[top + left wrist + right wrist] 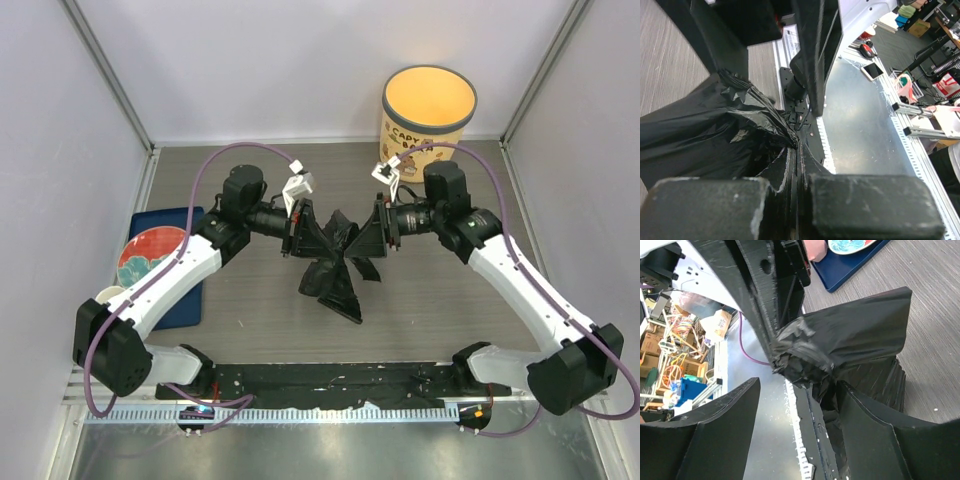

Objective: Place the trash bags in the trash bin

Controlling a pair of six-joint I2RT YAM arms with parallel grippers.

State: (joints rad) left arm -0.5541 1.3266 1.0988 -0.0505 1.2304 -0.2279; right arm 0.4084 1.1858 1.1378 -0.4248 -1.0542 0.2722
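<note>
We see the left gripper (pixel 797 162) at the bottom edge, its two black fingers (pixel 715 207) pressed together with a thin fold of the trash bag (pixel 705 130) pinched between them. The bag is glossy, crinkled black film bunching out to the left over the grey wood-grain table (pixel 670 45). Above, the right gripper (pixel 772 75) faces us with its fingers well apart, and the bag's bunched top touches the left one. To the right lie a metal sheet (pixel 860 130), a phone (pixel 873 70) and blurred clutter.

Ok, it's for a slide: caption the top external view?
Left end effector pinches the trash bag; right end effector open opposite, trash bin beyond.
</note>
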